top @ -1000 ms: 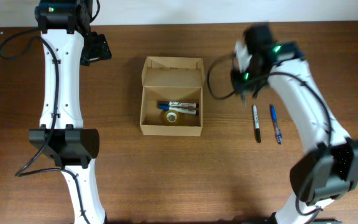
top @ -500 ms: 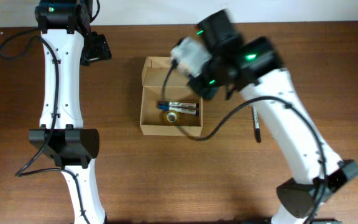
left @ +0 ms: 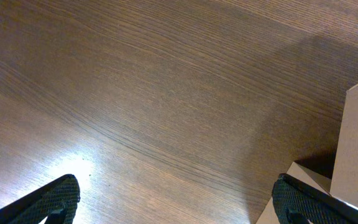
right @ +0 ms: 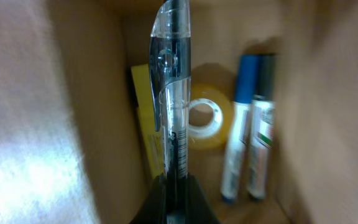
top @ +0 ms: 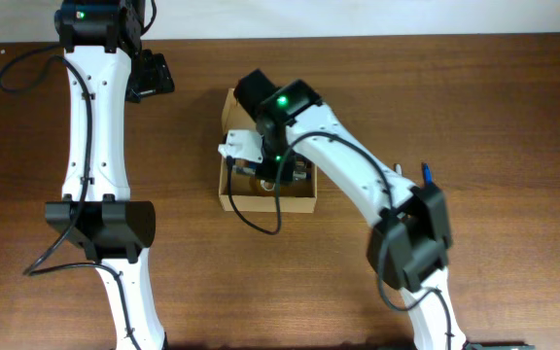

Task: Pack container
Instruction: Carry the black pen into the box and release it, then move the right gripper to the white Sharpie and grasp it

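Overhead first: container (top: 295,202) has its lid flap (top: 233,105) open at the far side. Right arm (top: 358,185) reaches in over it from the right, wrist covering most of the opening, so contents barely show from here. Blue pen (top: 425,172) peeks out from behind that arm, on the tabletop (top: 513,117) well right of container, not yet packed. Left gripper (top: 154,76) hangs beyond container's far-left corner, well apart from it. Left wrist view: its fingers (left: 55,198) are spread wide w/ only bare tabletop between them, nothing held; a corner of container shows at the right edge. Right wrist view: right gripper (right: 173,190) is pinched tight on one end of clear pen (right: 171,106), which points down into container. It sits betw. one side wall and the items on the floor: yellow tape roll (right: 205,121), blue-capped marker (right: 236,149) and dark-capped marker (right: 261,149) side by side, plus what looks like a yellow pad (right: 143,130) against the wall. Step in hand, as I read it: drop-off of the clear pen. To do it well: go lower till the pen's free end is near the floor. Tilt it so it lies parallel to the markers, not end-on atop the tape. Keep off container's side wall and let go only once low. Then pull straight up so nothing snags rim or flap.
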Controlling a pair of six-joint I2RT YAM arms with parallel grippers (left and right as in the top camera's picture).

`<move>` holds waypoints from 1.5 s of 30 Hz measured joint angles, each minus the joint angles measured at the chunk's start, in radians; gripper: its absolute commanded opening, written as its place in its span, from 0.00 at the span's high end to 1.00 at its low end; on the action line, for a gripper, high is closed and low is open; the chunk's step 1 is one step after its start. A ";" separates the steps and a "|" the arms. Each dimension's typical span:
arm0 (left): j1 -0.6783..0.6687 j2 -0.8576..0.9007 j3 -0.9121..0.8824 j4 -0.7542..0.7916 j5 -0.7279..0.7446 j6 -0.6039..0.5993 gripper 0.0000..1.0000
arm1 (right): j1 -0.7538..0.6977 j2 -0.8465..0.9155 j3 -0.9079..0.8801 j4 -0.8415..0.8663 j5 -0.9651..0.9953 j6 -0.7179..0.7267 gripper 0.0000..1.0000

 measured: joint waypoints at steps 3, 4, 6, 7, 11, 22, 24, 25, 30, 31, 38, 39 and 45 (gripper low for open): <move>0.000 0.000 0.000 0.000 0.000 0.000 0.00 | 0.000 0.066 0.000 0.005 0.000 -0.010 0.96; 0.000 0.000 0.000 0.000 0.000 0.000 0.00 | 0.000 0.080 0.000 0.007 0.000 -0.011 0.96; 0.000 0.000 0.000 0.000 0.000 0.000 0.00 | 0.000 0.106 -0.001 0.019 0.000 -0.009 0.90; 0.000 0.000 0.000 0.000 0.000 0.000 0.00 | 0.000 0.112 -0.002 0.025 0.000 -0.008 0.80; 0.000 0.000 0.000 0.000 0.000 0.000 0.00 | 0.000 0.119 -0.001 0.032 0.004 0.040 0.62; 0.000 0.000 0.000 0.000 0.000 0.000 0.00 | 0.000 -0.012 0.003 -0.011 0.101 0.201 0.52; 0.000 0.000 0.000 0.000 0.000 0.000 0.00 | 0.000 -0.114 0.024 -0.011 0.137 0.247 0.51; 0.000 0.000 0.000 0.000 0.000 0.000 0.00 | 0.000 -0.155 0.035 -0.011 0.152 0.264 0.50; 0.000 0.000 0.000 0.000 0.000 0.000 0.00 | -0.029 -0.462 0.103 -0.018 0.276 0.349 0.46; 0.000 0.000 0.000 0.000 0.000 0.000 0.00 | -0.053 -0.509 0.113 -0.026 0.288 0.359 0.46; 0.000 0.000 0.000 0.000 0.000 0.000 0.00 | -0.397 -0.577 0.086 -0.143 0.298 0.531 0.47; 0.000 0.000 0.000 0.000 0.000 0.000 0.00 | -0.445 -0.561 0.058 -0.153 0.275 0.556 0.47; 0.000 0.000 0.000 0.000 0.000 0.000 0.00 | -0.603 -0.475 -0.203 -0.078 0.175 0.621 0.46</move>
